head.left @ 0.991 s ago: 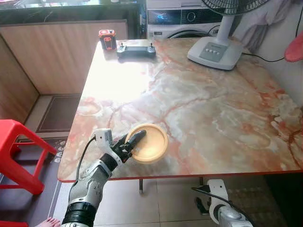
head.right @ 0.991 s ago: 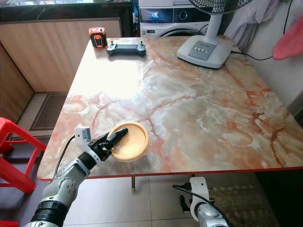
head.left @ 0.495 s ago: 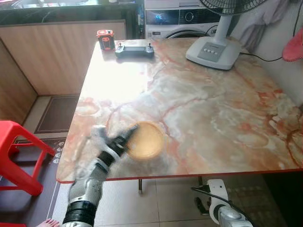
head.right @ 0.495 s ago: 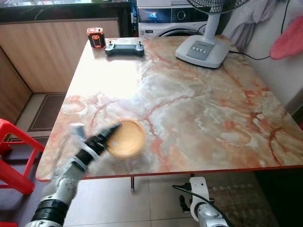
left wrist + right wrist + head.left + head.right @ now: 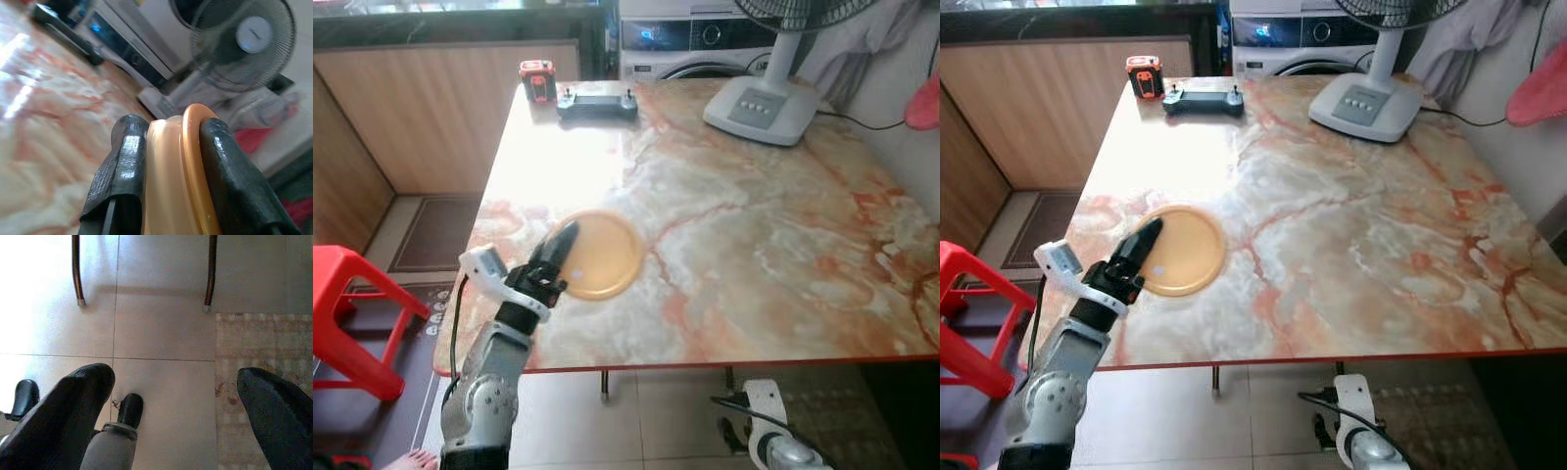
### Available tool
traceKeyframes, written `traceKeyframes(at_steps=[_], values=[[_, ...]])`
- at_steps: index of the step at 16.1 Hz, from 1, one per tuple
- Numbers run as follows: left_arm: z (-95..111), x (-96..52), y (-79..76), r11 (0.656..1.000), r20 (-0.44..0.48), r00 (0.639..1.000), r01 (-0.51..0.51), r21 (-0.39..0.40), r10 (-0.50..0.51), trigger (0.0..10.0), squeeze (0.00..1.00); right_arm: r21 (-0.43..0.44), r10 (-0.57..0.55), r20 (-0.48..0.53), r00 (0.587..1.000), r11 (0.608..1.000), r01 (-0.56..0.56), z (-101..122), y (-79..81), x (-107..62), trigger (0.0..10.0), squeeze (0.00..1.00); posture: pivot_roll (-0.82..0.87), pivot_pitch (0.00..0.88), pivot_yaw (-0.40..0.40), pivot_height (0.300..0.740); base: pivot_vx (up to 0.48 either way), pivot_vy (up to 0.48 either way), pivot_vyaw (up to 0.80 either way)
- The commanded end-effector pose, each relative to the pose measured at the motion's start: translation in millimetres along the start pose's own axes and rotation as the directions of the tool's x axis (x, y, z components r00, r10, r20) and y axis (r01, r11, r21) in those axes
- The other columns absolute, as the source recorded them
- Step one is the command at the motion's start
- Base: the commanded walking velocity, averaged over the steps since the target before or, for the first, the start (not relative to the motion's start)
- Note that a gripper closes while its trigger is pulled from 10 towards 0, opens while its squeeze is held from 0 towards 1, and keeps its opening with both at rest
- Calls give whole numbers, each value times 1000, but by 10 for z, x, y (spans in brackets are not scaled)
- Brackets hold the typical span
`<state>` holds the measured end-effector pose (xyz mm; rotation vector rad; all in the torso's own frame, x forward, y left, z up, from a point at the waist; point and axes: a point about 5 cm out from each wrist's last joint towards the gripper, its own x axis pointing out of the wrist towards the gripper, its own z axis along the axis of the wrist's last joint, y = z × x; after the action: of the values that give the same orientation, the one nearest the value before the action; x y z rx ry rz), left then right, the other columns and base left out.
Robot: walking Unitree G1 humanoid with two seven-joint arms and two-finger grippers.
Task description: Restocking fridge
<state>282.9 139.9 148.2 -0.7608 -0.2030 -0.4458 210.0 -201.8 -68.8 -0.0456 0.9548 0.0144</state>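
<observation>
The robot's left hand point(image 5: 560, 250) grips the rim of an orange plate point(image 5: 597, 255), its two black fingers point(image 5: 122, 166) clamped on either side of the edge, near the worktop's point(image 5: 754, 235) front left corner. The round plate is tilted, its face turned toward the camera and its gripped edge on the left. The right hand point(image 5: 181, 401) hangs idle below the worktop with its fingers spread wide over the tiled floor point(image 5: 161, 333)
</observation>
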Motion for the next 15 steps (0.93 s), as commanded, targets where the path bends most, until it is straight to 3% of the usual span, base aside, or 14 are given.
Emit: traceKeyframes(at_steps=[1, 2, 3, 4, 8, 11, 15], values=[[-15, -13, -72, 1000, -19, 1000, 7, 21, -7, 10000, 0, -7, -6, -3, 1000, 1000, 6, -46, -11, -8, 10000, 0, 59, 19, -41, 740, 0, 0, 0], [-32, -29, -75, 1000, -24, 1000, 3, 27, -2, 10000, 0, -8, -6, -5, 1000, 1000, 6, -59, -11, -9, 10000, 0, 61, 14, -42, 740, 0, 0, 0], [-66, -116, -17, 994, -30, 995, -91, 61, 93, 10000, 0, 3, -11, -13, 1000, 1000, 11, -129, -6, -18, 10000, 0, 60, 0, -46, 740, 0, 0, 0], [-58, -137, -11, 991, -24, 993, -112, 69, 114, 10000, 0, 8, -16, -19, 1000, 1000, 16, -156, -9, -22, 10000, 0, 58, 0, -46, 740, 0, 0, 0], [131, -240, 11, 963, 82, 971, -234, 133, 225, 10000, 0, 16, -32, -43, 999, 999, 33, -296, -37, -50, 10000, 0, 75, 0, -59, 740, 0, 0, 0], [241, -221, 1, 955, 124, 961, -262, 136, 246, 10000, 0, 54, -27, -35, 999, 998, 29, -376, -13, -66, 10000, 0, 95, 0, -50, 740, 0, 0, 0], [261, -237, -8, 936, 95, 956, -292, 197, 278, 10000, 0, 124, -21, -28, 999, 992, 24, -428, 98, -64, 10000, 0, 127, 0, 10, 740, 0, 0, 0]])
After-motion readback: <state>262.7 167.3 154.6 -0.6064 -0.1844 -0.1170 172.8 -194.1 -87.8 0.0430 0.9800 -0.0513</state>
